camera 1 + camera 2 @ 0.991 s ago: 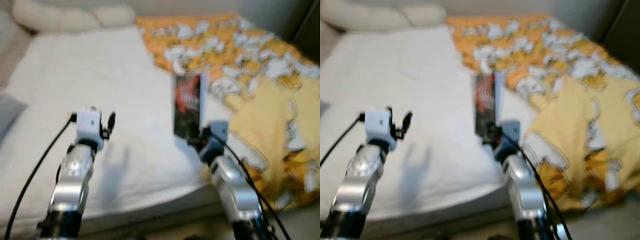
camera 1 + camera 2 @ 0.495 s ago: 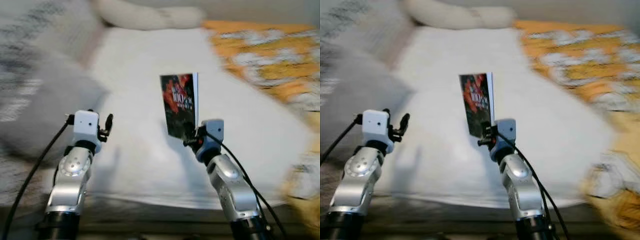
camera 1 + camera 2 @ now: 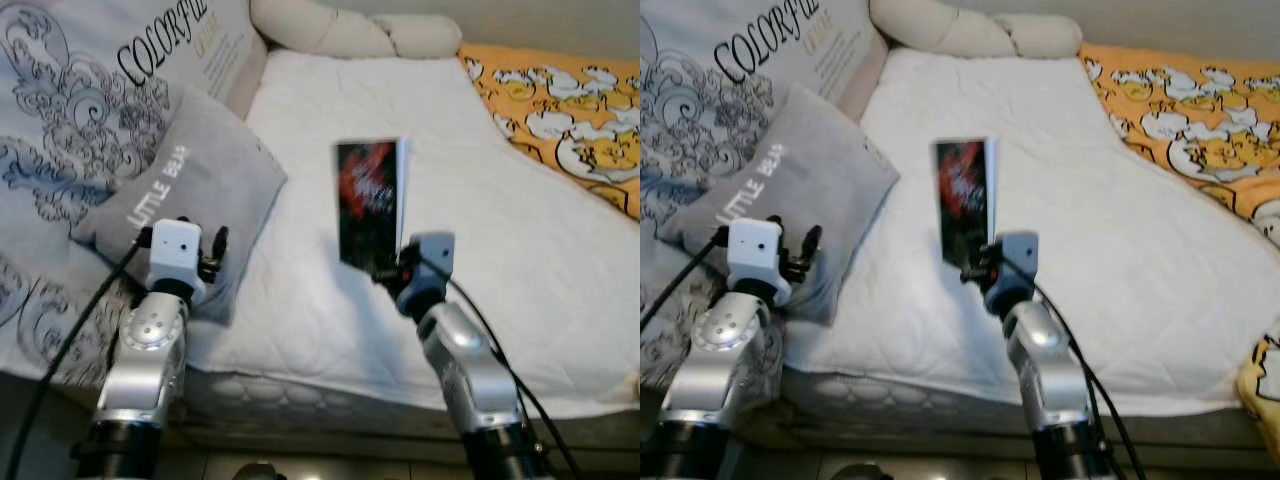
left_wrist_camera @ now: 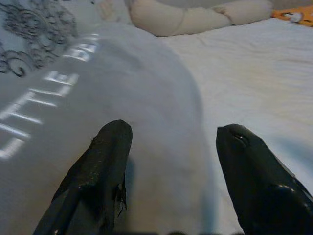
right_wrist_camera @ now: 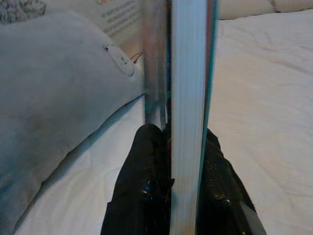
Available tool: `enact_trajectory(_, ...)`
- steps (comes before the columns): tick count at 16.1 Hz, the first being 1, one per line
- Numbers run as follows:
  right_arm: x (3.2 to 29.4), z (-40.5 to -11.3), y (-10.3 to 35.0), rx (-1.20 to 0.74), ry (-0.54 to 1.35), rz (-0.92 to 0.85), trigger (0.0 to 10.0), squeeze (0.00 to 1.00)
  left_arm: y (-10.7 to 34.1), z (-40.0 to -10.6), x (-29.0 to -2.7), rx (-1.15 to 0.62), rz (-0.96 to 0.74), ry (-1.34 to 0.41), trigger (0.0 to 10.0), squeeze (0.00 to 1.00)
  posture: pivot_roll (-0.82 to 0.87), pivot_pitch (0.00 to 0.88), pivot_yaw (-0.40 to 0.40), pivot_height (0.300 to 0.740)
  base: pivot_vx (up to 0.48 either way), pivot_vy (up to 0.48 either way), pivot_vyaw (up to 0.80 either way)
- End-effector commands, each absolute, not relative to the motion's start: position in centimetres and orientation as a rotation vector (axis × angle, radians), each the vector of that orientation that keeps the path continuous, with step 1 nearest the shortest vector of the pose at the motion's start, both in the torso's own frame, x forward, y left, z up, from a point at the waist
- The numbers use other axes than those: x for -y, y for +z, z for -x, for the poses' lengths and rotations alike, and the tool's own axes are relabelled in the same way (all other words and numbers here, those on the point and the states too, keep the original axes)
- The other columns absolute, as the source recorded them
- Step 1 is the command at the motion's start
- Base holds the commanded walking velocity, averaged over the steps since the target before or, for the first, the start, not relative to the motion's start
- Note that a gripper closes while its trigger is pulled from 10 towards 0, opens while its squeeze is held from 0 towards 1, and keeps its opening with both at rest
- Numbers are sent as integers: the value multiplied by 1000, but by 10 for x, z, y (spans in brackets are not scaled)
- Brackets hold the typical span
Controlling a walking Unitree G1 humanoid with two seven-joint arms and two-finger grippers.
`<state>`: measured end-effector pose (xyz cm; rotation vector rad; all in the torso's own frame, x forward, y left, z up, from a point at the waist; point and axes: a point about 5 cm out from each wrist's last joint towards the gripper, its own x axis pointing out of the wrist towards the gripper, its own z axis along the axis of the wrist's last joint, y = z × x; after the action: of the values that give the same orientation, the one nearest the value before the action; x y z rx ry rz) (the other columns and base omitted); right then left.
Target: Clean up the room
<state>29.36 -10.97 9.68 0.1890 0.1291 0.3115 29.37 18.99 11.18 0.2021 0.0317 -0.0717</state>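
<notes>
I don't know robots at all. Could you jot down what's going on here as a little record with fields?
Place: a bed with a white quilted cover
Right gripper: clamped on a book, held upright above the bed
Book cover: dark with red
Left gripper: open, holding nothing, over a grey pillow
Head of bed: a cream bolster
Right side of bed: an orange patterned blanket

We stand in a home bedroom, white quilted mattress (image 3: 480, 200), grey cushion (image 3: 190, 190), cream bolster (image 3: 350, 30) at the head, orange patterned duvet (image 3: 560, 90)
</notes>
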Motion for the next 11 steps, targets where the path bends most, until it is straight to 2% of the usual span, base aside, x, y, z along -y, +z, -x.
enact_trajectory(1, 124, -298, 96, -143, 266, -188, 10000, 0, 115, -294, -180, -17, -210, -121, 10000, 0, 39, 0, -15, 740, 0, 0, 0)
enact_trajectory(3, 124, -307, 95, -193, 265, -252, 10000, 0, 115, -294, -179, -22, -227, -152, 10000, 0, 44, 0, -16, 740, 0, 0, 0)
enact_trajectory(7, 120, -336, 87, -406, 316, -259, 10000, 0, 115, -293, -180, -63, -308, -275, 10000, 0, 56, 0, -13, 740, 0, 0, 0)
enact_trajectory(9, 110, -350, 93, -432, 393, -344, 10000, 0, 111, -284, -180, -109, -337, -381, 10000, 0, 75, 0, -18, 740, 0, 0, 0)
enact_trajectory(11, 104, -360, 99, -427, 397, -390, 10000, 0, 110, -280, -182, -115, -341, -384, 10000, 0, 91, 0, -32, 740, 0, 0, 0)
